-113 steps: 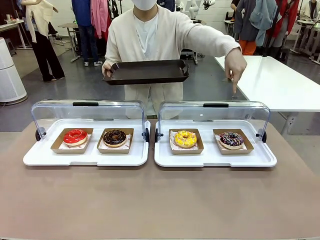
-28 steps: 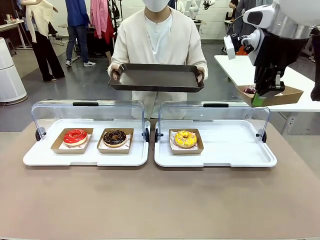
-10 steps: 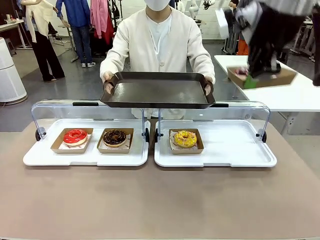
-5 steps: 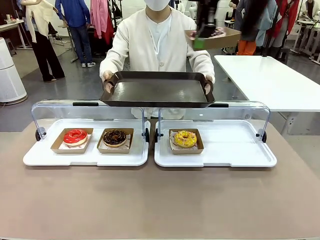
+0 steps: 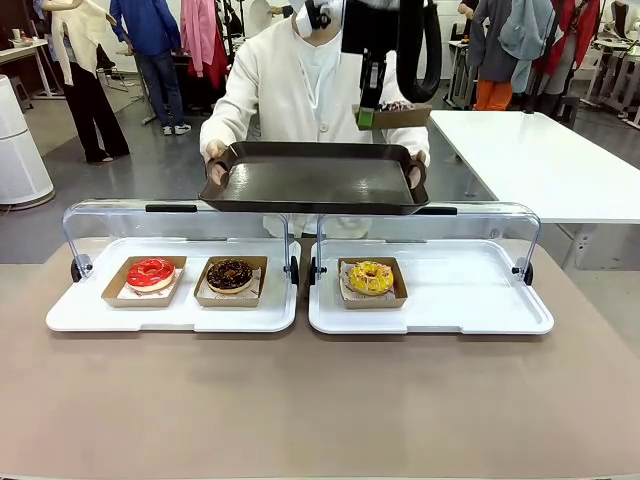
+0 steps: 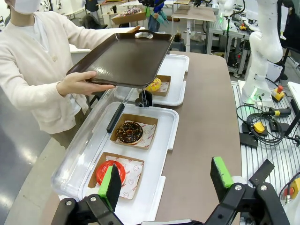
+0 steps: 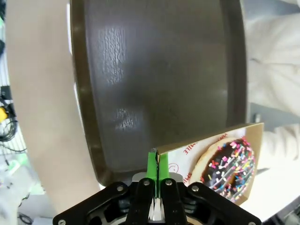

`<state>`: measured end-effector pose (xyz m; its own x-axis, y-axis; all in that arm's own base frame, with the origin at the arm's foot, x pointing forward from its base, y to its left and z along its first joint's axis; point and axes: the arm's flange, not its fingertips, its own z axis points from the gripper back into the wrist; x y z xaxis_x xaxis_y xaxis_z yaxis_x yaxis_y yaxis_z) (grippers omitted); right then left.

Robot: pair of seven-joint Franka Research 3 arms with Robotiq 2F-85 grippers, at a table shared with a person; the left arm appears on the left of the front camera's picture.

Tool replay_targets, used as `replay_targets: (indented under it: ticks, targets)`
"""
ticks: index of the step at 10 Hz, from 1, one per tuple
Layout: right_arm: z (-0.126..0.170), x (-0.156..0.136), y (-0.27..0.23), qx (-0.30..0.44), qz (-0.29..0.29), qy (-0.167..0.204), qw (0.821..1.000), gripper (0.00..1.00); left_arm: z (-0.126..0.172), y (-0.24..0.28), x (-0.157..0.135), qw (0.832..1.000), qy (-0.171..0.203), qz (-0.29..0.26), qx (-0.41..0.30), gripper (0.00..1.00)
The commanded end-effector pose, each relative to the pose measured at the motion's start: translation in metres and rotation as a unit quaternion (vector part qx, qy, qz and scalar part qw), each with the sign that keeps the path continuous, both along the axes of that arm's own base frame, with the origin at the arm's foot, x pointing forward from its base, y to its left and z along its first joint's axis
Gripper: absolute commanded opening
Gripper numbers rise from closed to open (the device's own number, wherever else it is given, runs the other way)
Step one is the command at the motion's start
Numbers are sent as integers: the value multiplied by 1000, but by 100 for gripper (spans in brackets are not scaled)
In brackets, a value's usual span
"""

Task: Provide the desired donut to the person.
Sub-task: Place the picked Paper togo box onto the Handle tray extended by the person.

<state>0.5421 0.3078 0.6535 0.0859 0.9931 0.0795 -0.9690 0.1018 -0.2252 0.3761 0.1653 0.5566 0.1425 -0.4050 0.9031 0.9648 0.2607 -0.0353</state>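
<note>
The right fingers (image 7: pixel 152 165), pinched shut on the edge of its box (image 5: pixel 398 116), hold the sprinkled donut (image 7: pixel 229 161) over the far right corner of the person's (image 5: pixel 280 80) tray (image 5: pixel 310 180). Setting it down and letting go remain. The left fingers (image 6: pixel 112 180) gape wide, empty.

1. My right hand (image 5: pixel 367 115) hangs above the tray's (image 5: pixel 318 182) far right corner, pinched shut on the edge of a cardboard box (image 5: pixel 404 117). The donut (image 5: pixel 397 104) inside barely peeks over the rim.
2. The person (image 5: pixel 290 80) holds the dark tray level with both hands, just beyond the cases.
3. On the table (image 5: pixel 320 400), two white cases sit side by side, clear lids tipped back.
4. The left case (image 5: pixel 60 318) holds a red donut (image 5: pixel 150 272) and a chocolate donut (image 5: pixel 230 275), each in its own box.
5. The right case (image 5: pixel 480 300) holds a yellow donut (image 5: pixel 370 277) at its left end.
</note>
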Motion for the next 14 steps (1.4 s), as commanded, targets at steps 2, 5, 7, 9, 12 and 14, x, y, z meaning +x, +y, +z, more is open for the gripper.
replay_targets:
  ticks: [2, 5, 7, 9, 12, 14]
  targets:
    - [-4, 14, 11, 23, -14, 54, 998, 2, 1, 0, 0, 1000, -7, 3, -2, 100]
    - [-23, 12, 5, 9, -5, 45, 999, 2, 1, 0, 0, 1000, -7, 3, -2, 100]
    - [-23, 12, 5, 9, -5, 45, 999, 2, 1, 0, 0, 1000, -7, 3, -2, 100]
    - [-23, 11, 5, 11, -6, 55, 998, 2, 1, 0, 0, 1000, -7, 3, -2, 100]
    - [-42, 9, 13, 31, 19, 72, 997, 2, 1, 0, 0, 1000, -7, 3, -2, 100]
    - [-54, 12, 16, 29, 20, 82, 996, 2, 1, 0, 0, 1000, -7, 3, -2, 100]
